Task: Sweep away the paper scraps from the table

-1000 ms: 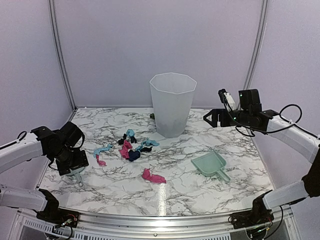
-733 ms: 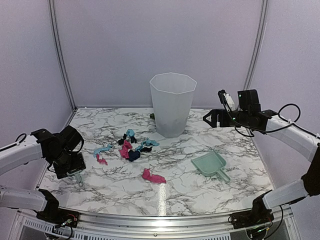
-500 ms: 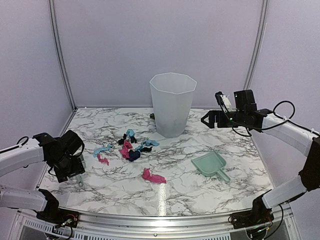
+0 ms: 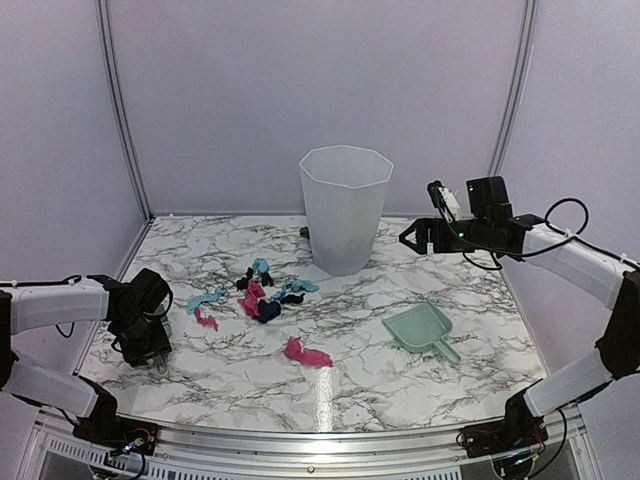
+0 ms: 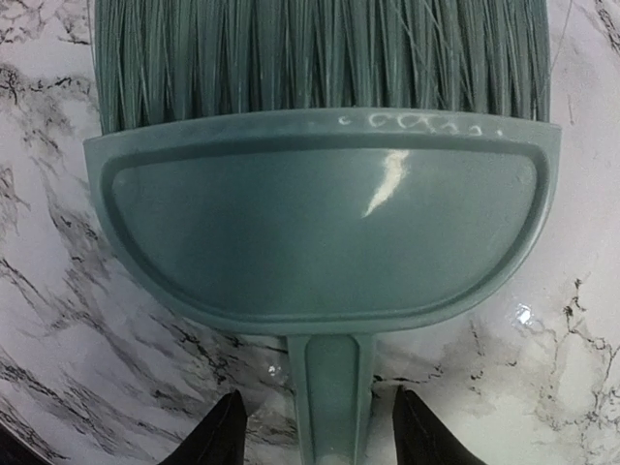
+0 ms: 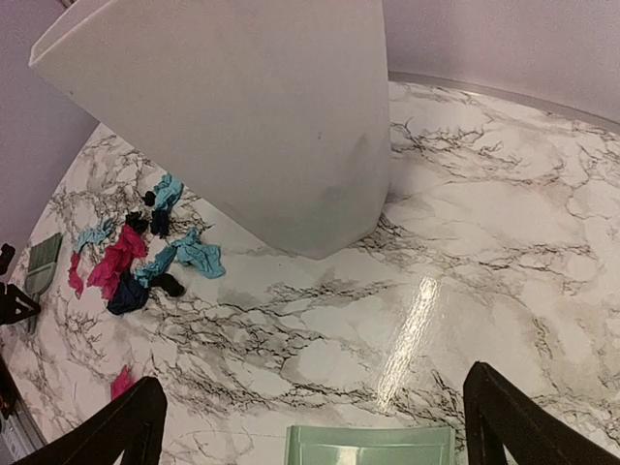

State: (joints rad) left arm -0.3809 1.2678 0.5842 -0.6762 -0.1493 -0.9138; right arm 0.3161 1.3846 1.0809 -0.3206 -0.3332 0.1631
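from the top camera you see the paper scraps [image 4: 262, 295] bunched left of centre on the table [image 4: 240, 375], pink, light blue and dark bits together. one pink scrap [image 4: 305, 352] lies apart from them, closer to the near edge. the pale bin [image 4: 345, 208] stands upright behind them, and the mint dustpan [image 4: 420, 329] lies flat to the right, well apart from the pile. your left gripper [image 4: 152, 352] sits low at the table's left side, left of the scraps. your right gripper [image 4: 412, 238] hangs in the air just right of the bin. from here you cannot tell how either pincer stands. in the left wrist view the brush [image 5: 329, 223] fills the picture, lying flat on the table with its bristles away from the wrist. its handle [image 5: 334, 387] runs between the two black fingertips [image 5: 221, 438], which are spread with table showing on each side of the handle, not touching it. in the right wrist view the fingers [image 6: 116, 426] are spread wide with nothing gripped, above the dustpan's far edge. the scraps lie at left, near the bin's base.
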